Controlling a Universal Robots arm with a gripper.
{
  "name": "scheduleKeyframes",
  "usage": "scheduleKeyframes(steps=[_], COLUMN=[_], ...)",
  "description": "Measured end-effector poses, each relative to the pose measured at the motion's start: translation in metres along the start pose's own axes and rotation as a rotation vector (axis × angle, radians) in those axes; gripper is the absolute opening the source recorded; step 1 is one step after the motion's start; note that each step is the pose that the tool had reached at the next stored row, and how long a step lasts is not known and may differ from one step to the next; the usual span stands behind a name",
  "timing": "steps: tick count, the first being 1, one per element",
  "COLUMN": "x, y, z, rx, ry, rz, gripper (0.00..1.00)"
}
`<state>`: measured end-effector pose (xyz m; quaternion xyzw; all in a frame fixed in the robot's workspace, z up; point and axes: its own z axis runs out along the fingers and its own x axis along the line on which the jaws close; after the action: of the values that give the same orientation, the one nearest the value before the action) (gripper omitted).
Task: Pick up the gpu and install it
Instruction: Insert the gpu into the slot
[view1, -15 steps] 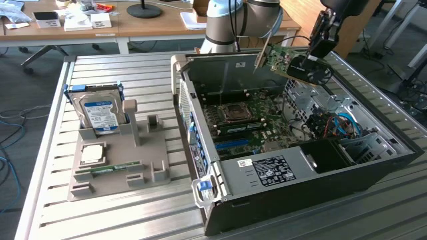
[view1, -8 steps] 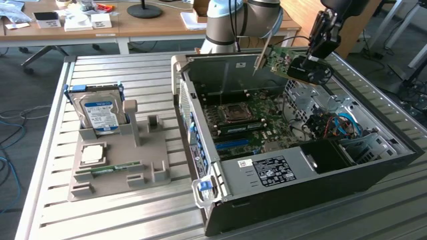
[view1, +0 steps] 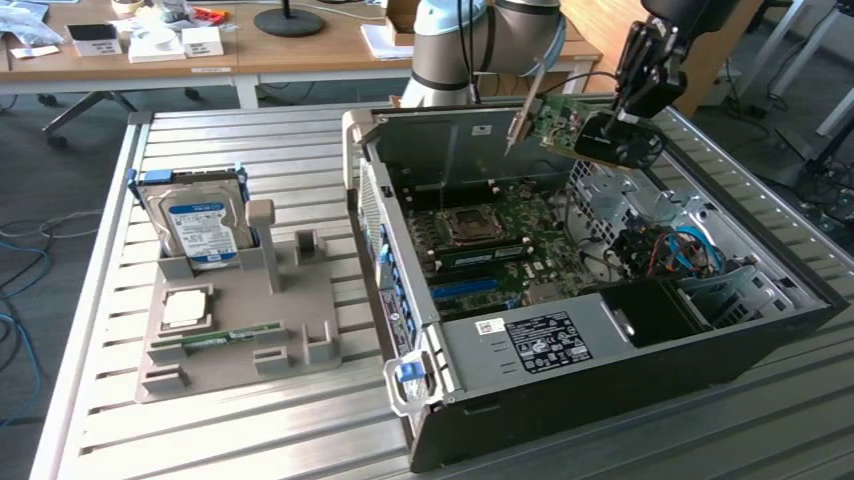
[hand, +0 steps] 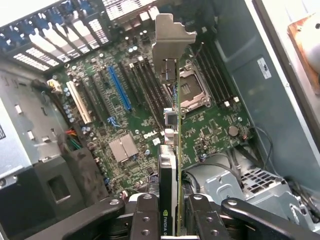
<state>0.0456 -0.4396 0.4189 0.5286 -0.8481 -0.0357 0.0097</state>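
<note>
The gripper (hand: 171, 220), clamped on the gpu (hand: 173, 145), holds it edge-on well above the motherboard (hand: 125, 115), silver bracket (hand: 170, 40) pointing ahead, probably so the card can be lined up with a slot on that board.

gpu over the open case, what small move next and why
Probably a small sideways shift before lowering. The gripper holds the green graphics card with the silver end bracket above the open black computer case, and in the wrist view its edge appears beside the long blue motherboard slot, not over it.
</note>
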Motion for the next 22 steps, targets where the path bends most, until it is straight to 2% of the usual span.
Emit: scheduleKeyframes(steps=[22], x=[0.0000], y=[0.0000], z=[0.0002], rx=[-0.0049], ry=[0.0165], rz=[-0.233], gripper=[0.27])
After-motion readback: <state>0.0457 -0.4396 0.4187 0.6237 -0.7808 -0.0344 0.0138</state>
